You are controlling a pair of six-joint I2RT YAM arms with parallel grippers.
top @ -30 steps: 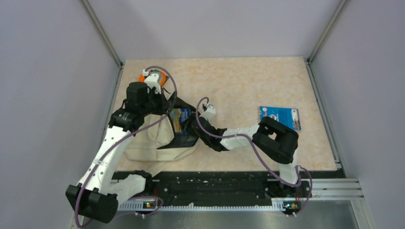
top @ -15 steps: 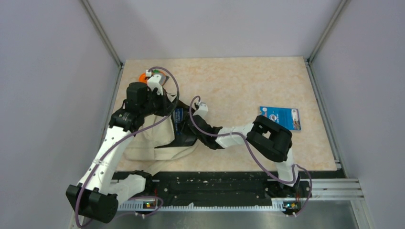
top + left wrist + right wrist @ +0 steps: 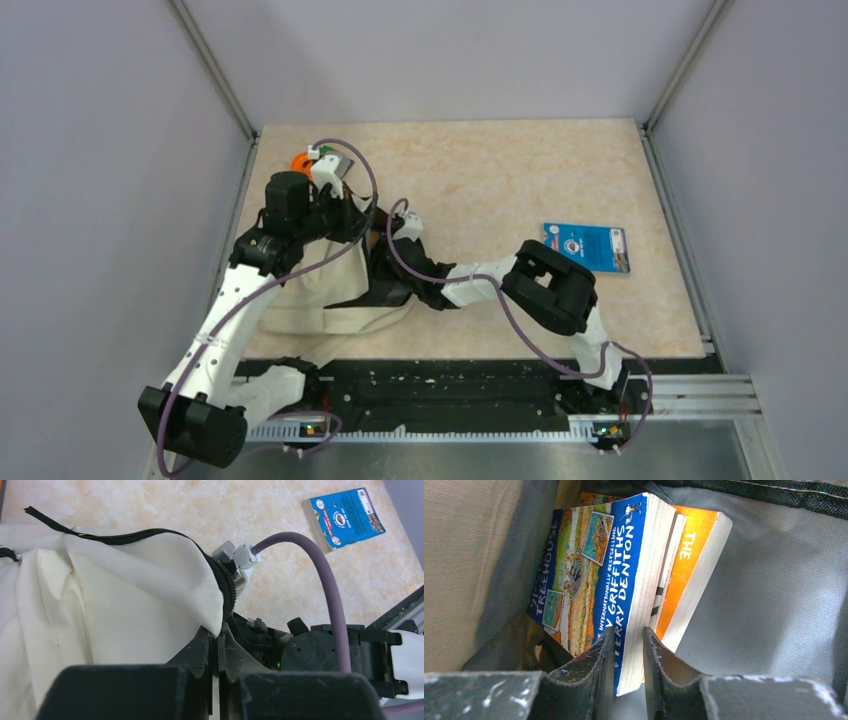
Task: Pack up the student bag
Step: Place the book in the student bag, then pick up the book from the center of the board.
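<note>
The student bag lies at the left of the counter, its zipper rim pinched by the left claw. Inside, the right claw nips a blue book beside an orange book. I'd seat it fully before releasing.

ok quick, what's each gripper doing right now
Left gripper: closed, pinching the student bag at its opening edge.
Right gripper: closed on the blue book, inside the bag.
</note>
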